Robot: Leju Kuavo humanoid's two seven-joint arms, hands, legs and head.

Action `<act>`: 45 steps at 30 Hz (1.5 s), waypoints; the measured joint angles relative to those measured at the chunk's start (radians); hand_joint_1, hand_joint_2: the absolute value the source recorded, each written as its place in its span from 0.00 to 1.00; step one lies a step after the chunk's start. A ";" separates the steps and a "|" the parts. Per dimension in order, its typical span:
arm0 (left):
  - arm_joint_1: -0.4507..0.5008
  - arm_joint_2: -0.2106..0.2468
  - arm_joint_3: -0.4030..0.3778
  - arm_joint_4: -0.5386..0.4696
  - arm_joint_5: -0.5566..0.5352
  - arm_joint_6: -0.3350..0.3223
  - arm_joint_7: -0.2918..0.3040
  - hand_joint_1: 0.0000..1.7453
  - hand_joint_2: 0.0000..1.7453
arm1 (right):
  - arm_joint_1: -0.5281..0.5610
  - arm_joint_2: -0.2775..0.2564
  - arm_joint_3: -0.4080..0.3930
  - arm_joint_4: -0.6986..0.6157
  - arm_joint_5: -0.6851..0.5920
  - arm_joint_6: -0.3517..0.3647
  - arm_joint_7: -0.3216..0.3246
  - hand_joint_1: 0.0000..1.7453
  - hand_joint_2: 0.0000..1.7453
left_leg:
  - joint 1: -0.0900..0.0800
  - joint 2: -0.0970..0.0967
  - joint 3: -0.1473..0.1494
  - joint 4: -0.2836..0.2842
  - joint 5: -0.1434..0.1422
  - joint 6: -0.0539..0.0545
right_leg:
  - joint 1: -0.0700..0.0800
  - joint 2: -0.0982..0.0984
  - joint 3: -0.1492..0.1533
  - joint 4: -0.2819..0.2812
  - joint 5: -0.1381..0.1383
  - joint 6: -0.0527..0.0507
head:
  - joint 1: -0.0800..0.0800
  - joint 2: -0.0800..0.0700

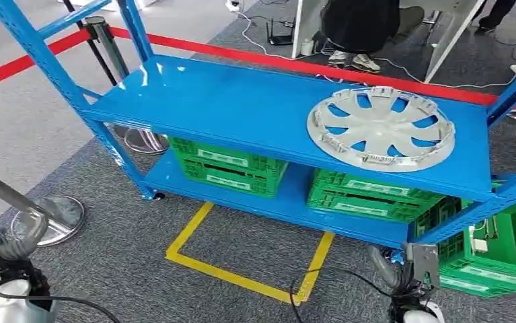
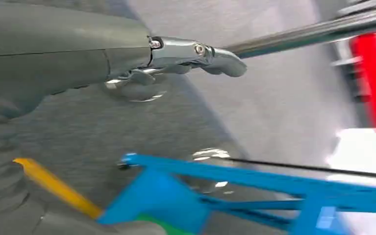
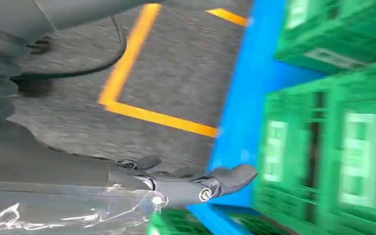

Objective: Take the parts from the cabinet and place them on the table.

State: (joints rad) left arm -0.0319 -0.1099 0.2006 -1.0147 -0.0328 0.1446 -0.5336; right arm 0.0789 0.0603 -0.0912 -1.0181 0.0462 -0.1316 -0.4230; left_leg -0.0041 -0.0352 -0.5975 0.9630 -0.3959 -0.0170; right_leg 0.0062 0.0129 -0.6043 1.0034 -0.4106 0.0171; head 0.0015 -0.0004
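A white wheel cover (image 1: pixel 381 128) is lying on the blue cabinet (image 1: pixel 241 108); both hands, left hand (image 1: pixel 3 245) and right hand (image 1: pixel 403 269), are hanging low, fingers spread, holding nothing

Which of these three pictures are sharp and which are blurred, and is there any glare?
Head view: mostly sharp; the hubcap is crisp, and soft light reflections lie on the blue shelf. Left wrist view: motion blur smears the blue frame, and a white patch is overexposed beside the red belt. Right wrist view: the green crates are blurred, their labels unreadable.
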 joint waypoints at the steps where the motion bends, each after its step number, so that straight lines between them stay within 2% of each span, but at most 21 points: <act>1: 0.006 0.002 -0.006 0.013 0.000 -0.006 0.019 0.00 0.00 | 0.004 0.000 -0.004 0.012 -0.001 0.005 0.016 0.00 0.00 | 0.000 0.000 0.000 0.000 0.000 0.000 | 0.000 0.000 0.000 0.000 0.000 0.000 | 0.000 0.000; 15: 0.109 0.036 -0.078 0.254 0.015 -0.071 0.267 0.00 0.00 | 0.051 -0.002 -0.003 0.256 -0.022 0.066 0.213 0.00 0.00 | 0.000 0.000 0.000 0.000 -0.004 0.000 | 0.000 0.000 0.000 0.000 -0.004 -0.001 | 0.000 0.000; 29: 0.185 0.080 -0.150 0.510 0.031 -0.135 0.506 0.00 0.00 | 0.082 -0.035 0.048 0.512 -0.041 0.124 0.404 0.00 0.00 | 0.000 0.000 0.003 0.000 -0.009 0.000 | 0.000 0.000 0.003 0.000 -0.009 -0.001 | 0.000 0.000; 34: 0.191 0.088 -0.158 0.553 0.033 -0.138 0.527 0.00 0.00 | 0.081 -0.042 0.058 0.555 -0.046 0.130 0.420 0.00 0.00 | 0.000 0.000 0.004 0.000 -0.010 0.000 | 0.000 0.000 0.003 0.000 -0.010 -0.001 | 0.000 0.000; 45: 0.192 0.094 -0.171 0.583 0.033 -0.140 0.529 0.00 0.00 | 0.080 -0.048 0.069 0.584 -0.047 0.130 0.423 0.00 0.00 | 0.000 0.000 0.006 0.000 -0.010 0.000 | 0.000 0.000 0.005 0.000 -0.010 -0.001 | 0.000 0.000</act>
